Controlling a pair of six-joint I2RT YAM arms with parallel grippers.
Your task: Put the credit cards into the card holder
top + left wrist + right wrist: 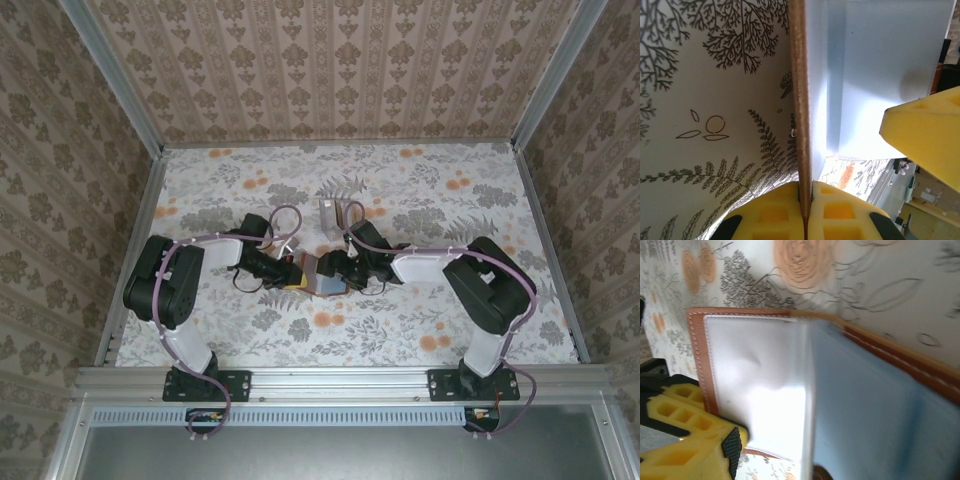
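1. Top external: card holder (316,270) at centre of table (430,335), between left gripper (296,272) and right gripper (342,268).
2. Left jaws clamp its brown cover, edge pointing straight ahead.
3. It stands open, light blue card (880,415) inside; right jaws partly open.

Your top camera sits above and behind the arm bases (205,382), well back, looking down on the table (420,340). Your left wrist camera rides the left gripper (805,192) and looks out past its tips, right up against the card holder (800,90), seen edge-on. Your right wrist camera looks past its own finger (690,440) into that same holder's open inside, just as near.
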